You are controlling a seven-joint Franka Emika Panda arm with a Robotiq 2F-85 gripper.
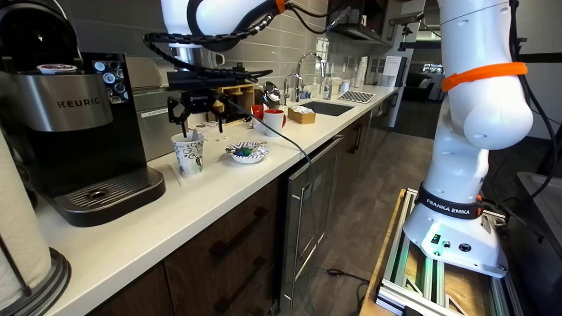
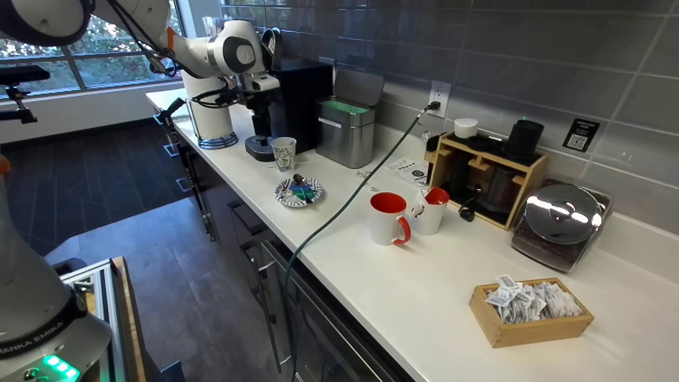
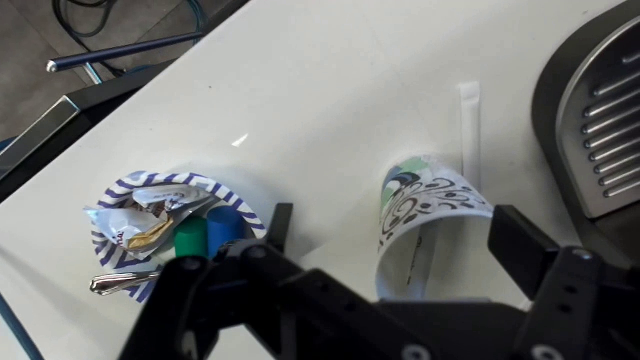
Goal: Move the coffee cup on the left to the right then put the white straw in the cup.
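The coffee cup (image 1: 189, 157) is white with dark swirl print and stands upright on the counter; it also shows in an exterior view (image 2: 284, 155) and in the wrist view (image 3: 425, 197). A pale strip with dark writing (image 3: 421, 257) stands inside it. A white straw (image 3: 470, 130), flat and wrapped, lies on the counter beside the cup, partly hidden by it. My gripper (image 3: 401, 235) is open and empty above the cup, fingers pointing down. In the wrist view one finger overlaps the cup's rim; whether they touch I cannot tell. The gripper also shows in an exterior view (image 1: 203, 131).
A blue-patterned dish (image 2: 291, 202) with wrappers and small items sits near the cup. The black coffee machine (image 1: 99, 166) stands close on the other side. A metal bin (image 2: 347, 135) is behind. Mugs (image 2: 386, 225) and a cable (image 2: 345, 207) lie farther along the counter.
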